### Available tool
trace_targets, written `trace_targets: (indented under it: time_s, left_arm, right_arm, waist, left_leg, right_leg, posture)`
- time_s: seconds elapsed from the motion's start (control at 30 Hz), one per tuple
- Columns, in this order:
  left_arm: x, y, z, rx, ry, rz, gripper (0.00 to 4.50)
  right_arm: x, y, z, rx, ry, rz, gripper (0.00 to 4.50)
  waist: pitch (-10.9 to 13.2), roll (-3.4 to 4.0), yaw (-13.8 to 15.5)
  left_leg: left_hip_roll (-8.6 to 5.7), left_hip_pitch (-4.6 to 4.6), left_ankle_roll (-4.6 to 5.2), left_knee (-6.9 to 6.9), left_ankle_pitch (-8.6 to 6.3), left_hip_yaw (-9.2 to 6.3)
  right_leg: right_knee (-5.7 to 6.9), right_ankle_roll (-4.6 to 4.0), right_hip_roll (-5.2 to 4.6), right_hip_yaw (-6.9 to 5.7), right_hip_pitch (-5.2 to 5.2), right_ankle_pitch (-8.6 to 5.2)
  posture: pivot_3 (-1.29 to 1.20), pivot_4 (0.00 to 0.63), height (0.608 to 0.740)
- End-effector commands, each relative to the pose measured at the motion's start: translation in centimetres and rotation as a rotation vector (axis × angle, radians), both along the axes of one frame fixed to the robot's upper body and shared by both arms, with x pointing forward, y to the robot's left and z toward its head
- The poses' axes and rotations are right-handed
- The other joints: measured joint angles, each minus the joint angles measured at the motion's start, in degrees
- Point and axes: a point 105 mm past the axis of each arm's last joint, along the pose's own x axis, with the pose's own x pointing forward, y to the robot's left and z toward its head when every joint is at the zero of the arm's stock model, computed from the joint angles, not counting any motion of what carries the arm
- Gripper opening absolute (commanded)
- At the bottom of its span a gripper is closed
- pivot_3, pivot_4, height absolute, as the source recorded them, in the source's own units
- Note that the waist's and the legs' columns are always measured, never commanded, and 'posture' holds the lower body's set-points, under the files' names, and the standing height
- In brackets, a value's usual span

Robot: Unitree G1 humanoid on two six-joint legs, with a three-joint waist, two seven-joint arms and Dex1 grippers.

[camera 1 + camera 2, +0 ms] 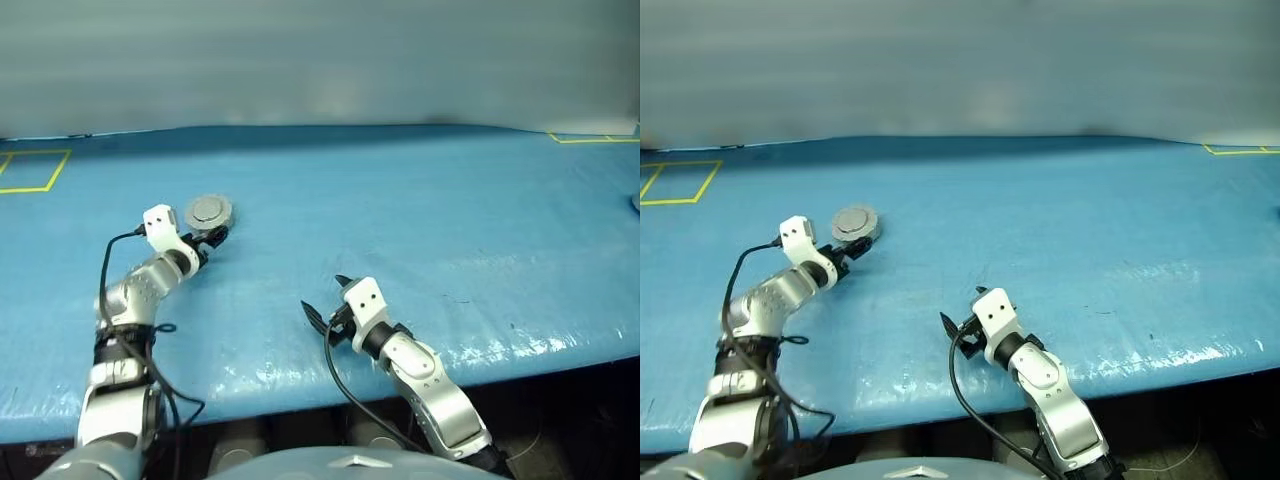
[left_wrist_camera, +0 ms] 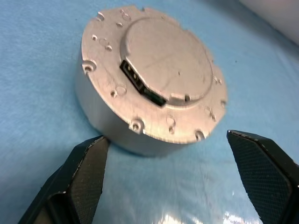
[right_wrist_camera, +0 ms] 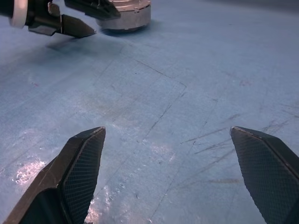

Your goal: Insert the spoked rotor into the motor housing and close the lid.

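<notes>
left side first: my left claw [image 1: 212,240] sits just short of the housing [image 1: 209,212], fingers [image 2: 86,163] spread wide, nothing between them. in the wrist view both pads stand apart on either side of the near wall of the housing, not touching it as far as i can tell. the housing rests flat on the blue tabletop [image 1: 420,210] with the lid [image 2: 166,60] down on top, plain grey face and raised centre up, a small dark connector slot at the edge of that centre. rotor: hidden; i judge it is inside under the lid.

relation that matters: housing lies straight ahead of the left claw, along its pointing line. it is round, so no long axis to line up with. left arm is much the nearer.

right side: right claw [image 1: 325,300] hovers low over bare tabletop near the front edge, fingers [image 3: 79,163] wide apart, empty, well apart from the housing.

judgement: lid looks closed, task appears done or nearly so; next is likely just clearing the left arm away without nudging the housing.
</notes>
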Motion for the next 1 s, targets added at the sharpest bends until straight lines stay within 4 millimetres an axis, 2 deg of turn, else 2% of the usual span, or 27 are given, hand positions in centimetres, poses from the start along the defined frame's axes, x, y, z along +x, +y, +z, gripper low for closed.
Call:
trace_targets:
  time_s: [0.03,0.13,0.2,0.3,0.4,0.7,1.0]
  left_arm:
    - [-2.8,-0.7,-0.5,0.183,-0.069,-0.094,4.44]
    - [-4.0,-1.1,1.2,0.369,-0.246,-0.127,4.44]
    - [-4.6,-1.2,2.1,0.433,-0.326,-0.113,4.44]
    - [-5.6,-2.1,2.6,0.524,-0.402,-0.15,4.44]
    - [-6.3,-3.0,2.7,0.578,-0.453,-0.189,4.44]
    - [-7.3,-5.8,3.2,0.49,-0.555,-0.259,4.44]
    - [-7.2,-6.4,2.4,0.482,-0.527,-0.275,4.44]
  right_arm:
    - [0.3,-0.2,1.2,0.039,-0.024,0.002,4.5]
    - [0.4,-0.8,1.5,0.056,-0.023,-0.026,4.5]
    - [0.3,-1.3,1.7,0.051,-0.042,-0.048,4.5]
    - [-0.2,-2.1,2.3,0.059,-0.083,-0.076,4.5]
    - [-0.9,-2.3,2.5,0.051,-0.108,-0.077,4.5]
    - [-0.7,-2.4,2.5,0.06,-0.129,-0.153,4.5]
    - [-0.7,-1.7,2.1,0.037,-0.117,-0.12,4.5]
  waist:
    - [0.0,-0.01,0.19]
    - [0.04,-0.06,0.8]
    - [0.13,-0.21,1.54]
    - [0.16,-0.31,2.48]
    - [0.18,-0.31,2.85]
    - [0.24,-0.34,2.95]
    - [0.26,-0.36,2.94]
  left_leg:
    - [0.0,-0.06,0.0,-0.02,0.0,0.05]
    - [-0.01,-0.25,0.02,-0.02,-0.02,0.08]
    - [-0.01,-0.43,0.03,-0.02,-0.02,0.09]
    - [0.02,-0.95,0.04,0.04,-0.02,0.05]
    - [-0.01,-1.38,0.14,0.07,-0.06,0.1]
    - [0.02,-1.42,0.23,0.13,-0.11,0.19]
    - [0.0,-1.41,0.24,0.2,-0.12,0.18]
  right_leg:
    - [-0.03,-0.03,-0.01,0.05,-0.07,-0.01]
    - [-0.08,-0.09,-0.11,0.05,-0.27,-0.04]
    - [-0.09,-0.11,-0.16,0.04,-0.44,-0.04]
    - [-0.09,-0.14,-0.23,-0.04,-1.17,-0.05]
    - [-0.14,-0.13,-0.24,-0.05,-1.27,-0.03]
    - [-0.17,-0.09,-0.18,-0.08,-1.27,-0.05]
    - [-0.16,-0.05,-0.11,-0.09,-1.25,-0.04]
  posture:
    - [0.0,0.15,0.74]
    - [0.0,0.15,0.74]
    - [0.0,0.15,0.74]
    - [0.0,0.15,0.74]
    - [0.0,0.15,0.74]
    - [0.0,0.15,0.74]
    - [0.0,0.15,0.74]
